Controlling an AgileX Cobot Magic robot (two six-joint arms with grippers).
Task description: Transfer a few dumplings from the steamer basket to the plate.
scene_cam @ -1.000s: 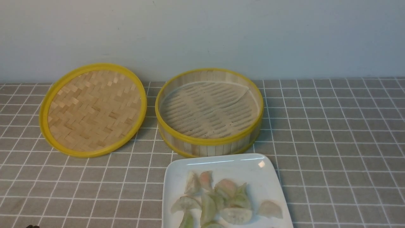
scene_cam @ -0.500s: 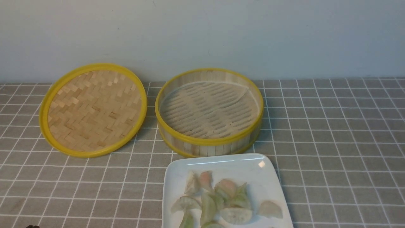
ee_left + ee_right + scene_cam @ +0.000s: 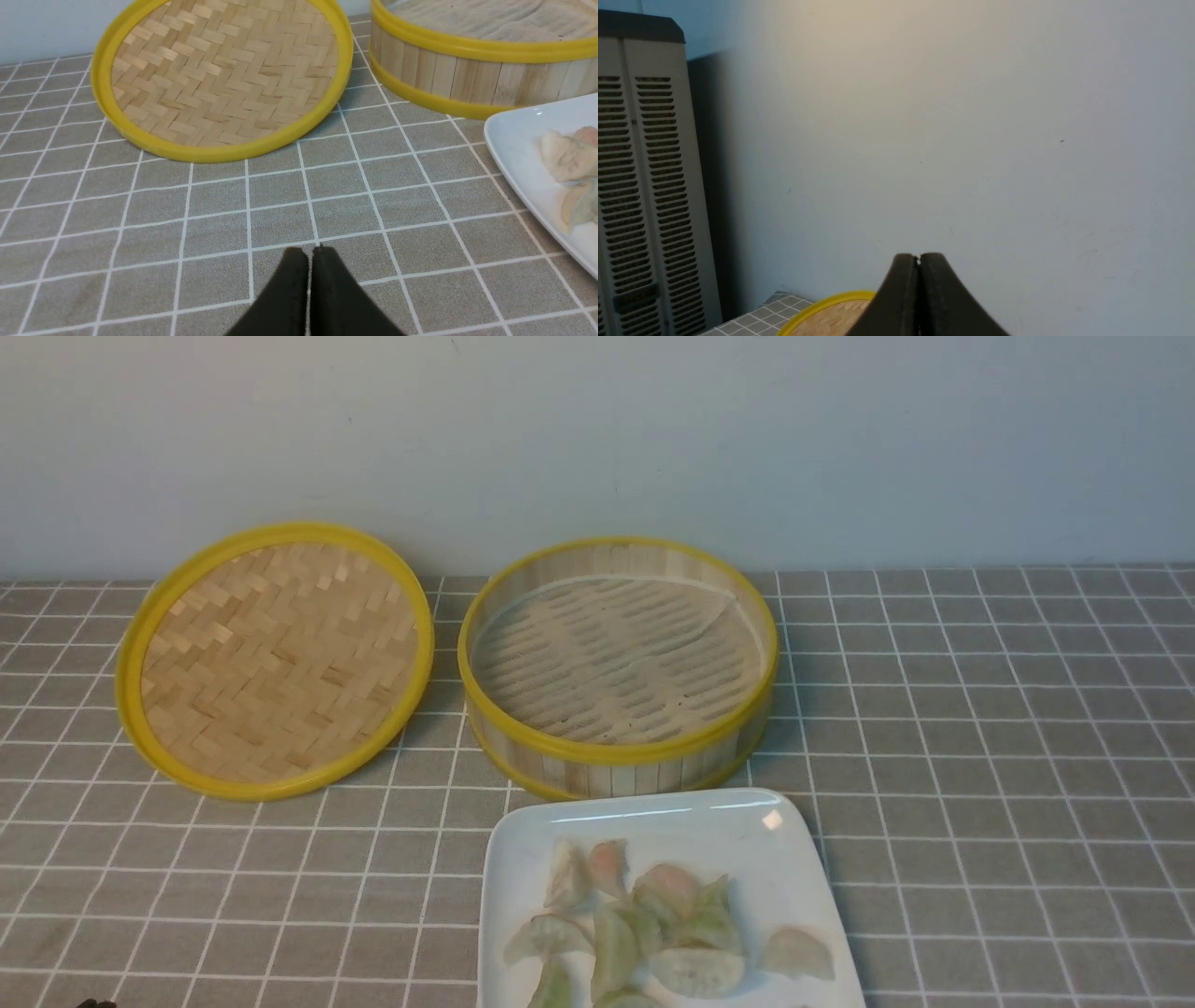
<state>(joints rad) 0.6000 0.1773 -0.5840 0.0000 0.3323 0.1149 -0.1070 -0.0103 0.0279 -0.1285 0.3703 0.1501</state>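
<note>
Since the steamer basket (image 3: pixel 616 667) shows only its pale liner and slatted floor, with no dumpling visible inside, the job looks not yet started: the dumplings (image 3: pixel 653 929) lie bunched together on the plate (image 3: pixel 653 817), which sits just in front of the basket on the grey checked cloth (image 3: pixel 980 728), probably set close so each carry would be short. Off to the basket's left, the woven lid (image 3: pixel 275 658) rests with its far edge raised toward the wall, apparently parked there to leave the basket open from above. Neither arm reaches into the front view, which suggests both are pulled back out of the working area. Seen from its own wrist camera, the left gripper (image 3: pixel 308 252) has its jaws pressed together on nothing, low over bare cloth near the plate's corner; the right gripper (image 3: pixel 919 256) is likewise closed and empty, pointed up at the blank wall with only a sliver of the lid's yellow rim below it. Much is cut off: the plate's near edge and the lowest dumplings run out of the front view, so an exact count is not possible, and overlapping pieces blur into one another. A slatted grey appliance (image 3: pixel 644 186) stands at the edge of the right wrist view, its purpose unclear.
</note>
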